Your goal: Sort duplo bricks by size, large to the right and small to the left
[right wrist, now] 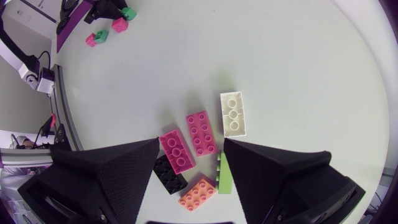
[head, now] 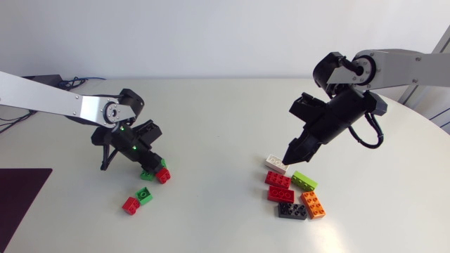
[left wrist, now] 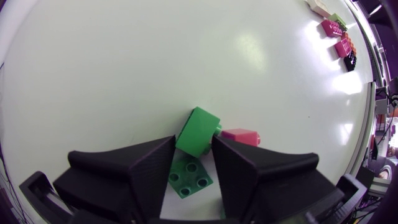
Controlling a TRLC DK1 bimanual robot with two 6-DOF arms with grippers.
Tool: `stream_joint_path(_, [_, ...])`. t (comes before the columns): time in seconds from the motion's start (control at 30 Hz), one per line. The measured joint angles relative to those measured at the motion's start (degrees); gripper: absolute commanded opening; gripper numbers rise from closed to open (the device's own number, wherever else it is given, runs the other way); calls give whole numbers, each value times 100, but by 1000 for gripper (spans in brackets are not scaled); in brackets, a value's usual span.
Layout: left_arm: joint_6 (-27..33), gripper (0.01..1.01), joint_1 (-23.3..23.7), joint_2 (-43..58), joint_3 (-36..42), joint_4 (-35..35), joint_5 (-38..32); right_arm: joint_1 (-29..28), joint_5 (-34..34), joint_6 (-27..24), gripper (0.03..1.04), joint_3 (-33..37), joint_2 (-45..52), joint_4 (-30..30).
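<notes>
My left gripper (head: 152, 167) is low over the table's left side, open, its fingers slightly apart. A small green brick (left wrist: 198, 130) sits tilted between its fingertips, leaning over a second small green brick (left wrist: 189, 177) that lies flat. Beside it is a small red brick (head: 163, 175). Another small green brick (head: 145, 195) and small red brick (head: 131, 205) lie nearer the front. My right gripper (head: 292, 152) hangs open and empty above the large bricks: white (head: 276, 164), two red (head: 278, 180) (head: 280, 195), lime (head: 304, 181), orange (head: 313, 204), black (head: 291, 211).
A dark mat (head: 21, 204) covers the table's front left corner. The table's rounded edge (head: 429, 133) runs close behind the right arm. A wide bare stretch of tabletop (head: 218, 161) separates the two brick groups.
</notes>
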Motion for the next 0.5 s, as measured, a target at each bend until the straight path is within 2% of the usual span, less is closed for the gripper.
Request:
stream_joint_path(0.13, [-15, 972, 2, -26, -17, 44, -68, 28, 0, 81, 754, -37, -79, 87])
stream_joint_path(0.37, [-275, 977, 2, -525, 98, 151, -105, 103, 4, 588, 762, 4, -409, 562])
stream_joint_path(0.43, [-376, 977, 9, -691, 203, 170, -103, 101, 33, 807, 859, 76, -516, 769])
stream_joint_path(0.5, [-525, 977, 35, -855, 269, 201, -103, 101, 166, 1073, 866, 90, -662, 1128])
